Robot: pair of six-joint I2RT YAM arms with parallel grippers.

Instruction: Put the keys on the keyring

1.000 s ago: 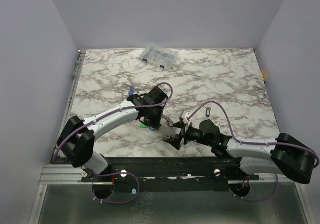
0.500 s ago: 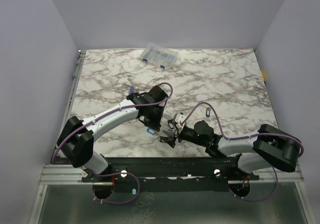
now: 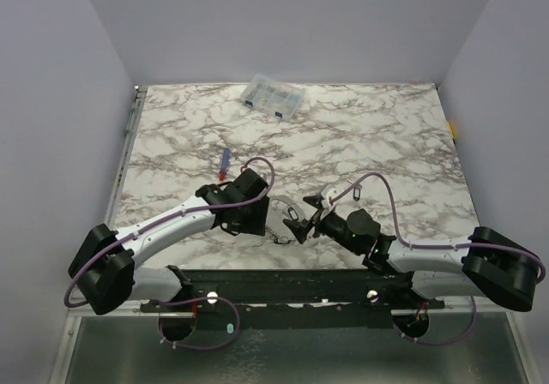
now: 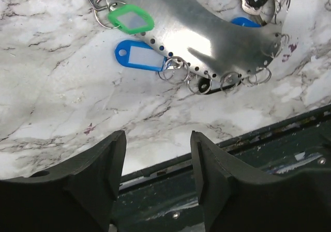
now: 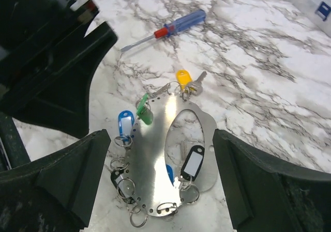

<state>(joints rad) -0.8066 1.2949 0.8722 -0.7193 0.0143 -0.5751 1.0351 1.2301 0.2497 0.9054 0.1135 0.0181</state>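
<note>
At the near edge of the worktop the left gripper hung with its fingers spread and nothing between them; in the top view its own wrist hid those fingers; the right gripper stood spread wider still, one finger at each side of the keyring in its own camera; whether they touched it could not be told.

The keyring, a flat grey oval with an open middle and small holes along its rim, lay flat near the middle of that near edge, between the two grippers; from above only a thin arc of it showed; the left camera cut off its far part.

The keys hung from it on small split rings; one blue tag lay mostly under the metal; one black tag was cut off in the left camera; another lay on the rim nearest the right gripper.

Beyond, toward the left edge, lay a screwdriver; at the far edge, left of middle, stood a clear box; neither touched the keyring.

Counted: one keyring; one yellow tag, one green, two blue, three black; several bare rings; one screwdriver; one box.
</note>
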